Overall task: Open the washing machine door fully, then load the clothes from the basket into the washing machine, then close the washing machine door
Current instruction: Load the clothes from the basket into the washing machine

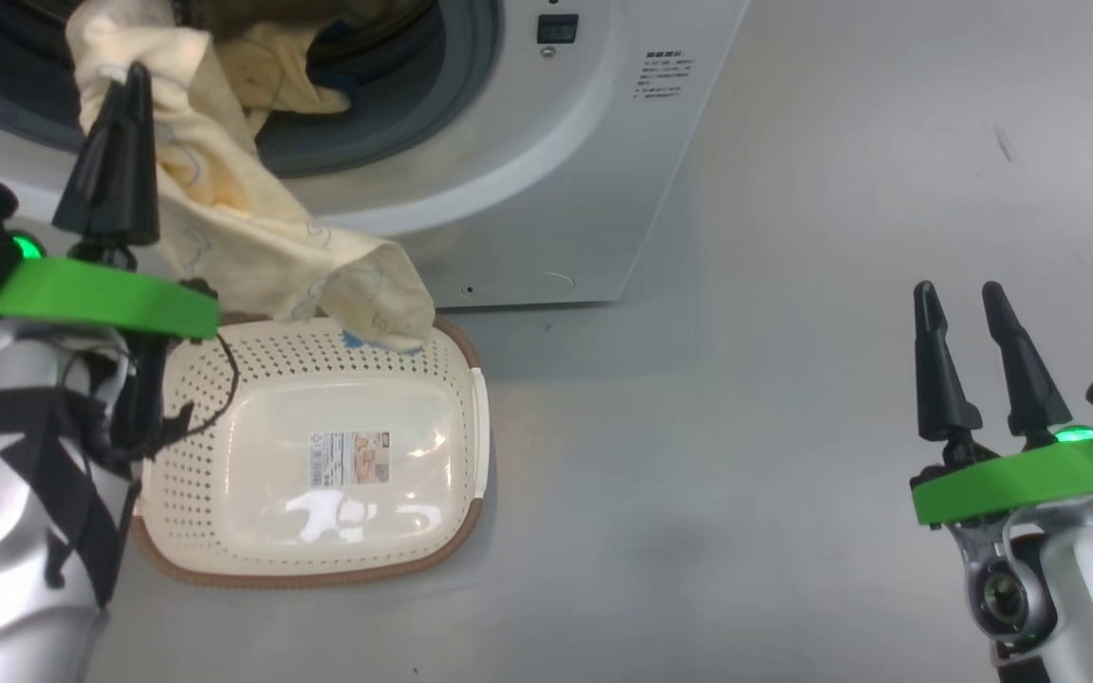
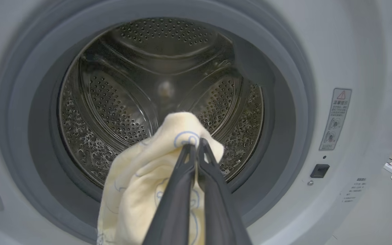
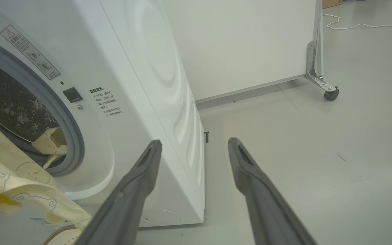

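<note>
left hand [image 2: 195, 143]: clamped tight on yellow garment [image 1: 224, 218], tips aimed into drum [image 2: 162, 68] of washing machine [image 1: 546, 171], ready to feed it in
garment: drapes down the machine's front, tail on basket [image 1: 471, 417] rim
basket: floor, just before the machine, otherwise empty
right hand [image 1: 959, 292]: fingers spread, holding nothing, parked well right of the machine

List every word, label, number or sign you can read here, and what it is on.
Warning sticker on the washing machine: a red triangle sign; its text is too small to read.
Printed lines lower on its front: too blurred.
Sticker in the basket: print too small.
</note>
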Tool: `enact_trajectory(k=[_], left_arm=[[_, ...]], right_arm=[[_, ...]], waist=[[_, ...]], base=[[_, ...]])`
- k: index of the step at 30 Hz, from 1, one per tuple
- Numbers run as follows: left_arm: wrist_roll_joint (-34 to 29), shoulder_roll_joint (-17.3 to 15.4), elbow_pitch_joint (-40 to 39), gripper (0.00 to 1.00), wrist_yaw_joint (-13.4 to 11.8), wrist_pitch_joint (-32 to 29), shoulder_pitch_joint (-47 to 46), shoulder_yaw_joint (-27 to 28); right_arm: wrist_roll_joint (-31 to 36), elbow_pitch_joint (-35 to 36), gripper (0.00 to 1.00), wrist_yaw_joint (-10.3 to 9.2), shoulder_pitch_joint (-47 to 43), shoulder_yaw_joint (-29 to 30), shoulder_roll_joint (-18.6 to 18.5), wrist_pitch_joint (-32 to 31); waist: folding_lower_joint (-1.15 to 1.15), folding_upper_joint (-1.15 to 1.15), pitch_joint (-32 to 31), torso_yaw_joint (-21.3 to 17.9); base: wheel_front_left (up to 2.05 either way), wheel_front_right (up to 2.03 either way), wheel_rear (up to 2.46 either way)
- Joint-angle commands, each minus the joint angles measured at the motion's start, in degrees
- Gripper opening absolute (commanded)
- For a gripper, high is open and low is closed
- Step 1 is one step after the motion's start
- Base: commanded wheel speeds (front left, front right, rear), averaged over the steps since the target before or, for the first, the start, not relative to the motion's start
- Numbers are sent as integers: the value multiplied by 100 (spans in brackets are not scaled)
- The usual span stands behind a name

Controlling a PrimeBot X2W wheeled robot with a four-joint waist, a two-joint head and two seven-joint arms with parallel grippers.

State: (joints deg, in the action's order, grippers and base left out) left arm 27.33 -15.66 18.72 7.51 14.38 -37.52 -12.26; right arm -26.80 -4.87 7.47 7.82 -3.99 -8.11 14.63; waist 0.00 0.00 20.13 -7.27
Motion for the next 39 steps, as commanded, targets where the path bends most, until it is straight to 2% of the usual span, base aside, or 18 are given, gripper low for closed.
enact_trajectory(k=[1,10,26,33,39], left_arm=[[144,-263,93,0,-2,62,-429,154],[328,-447,1717,0,-2,62,-1665,-250],[765,-582,3855,0,-2,29,-3149,-1179],[955,-811,4341,0,-2,23,-3564,-1527],[842,-1108,4032,0,-2,58,-4043,-1516]], right_arm=[[17,179,100,2,158,-127,-17,37],[2,166,100,2,346,-277,108,37],[-30,159,100,2,566,-692,284,37],[-68,138,100,2,574,-900,348,37],[-89,181,100,2,598,-942,397,37]], waist=[[0,0,98,-87],[0,0,411,-420],[0,0,861,-1019],[0,0,969,-1309],[0,0,1139,-1440]], base=[[0,0,0],[0,0,0],[0,0,0],[0,0,0],[0,0,0]])
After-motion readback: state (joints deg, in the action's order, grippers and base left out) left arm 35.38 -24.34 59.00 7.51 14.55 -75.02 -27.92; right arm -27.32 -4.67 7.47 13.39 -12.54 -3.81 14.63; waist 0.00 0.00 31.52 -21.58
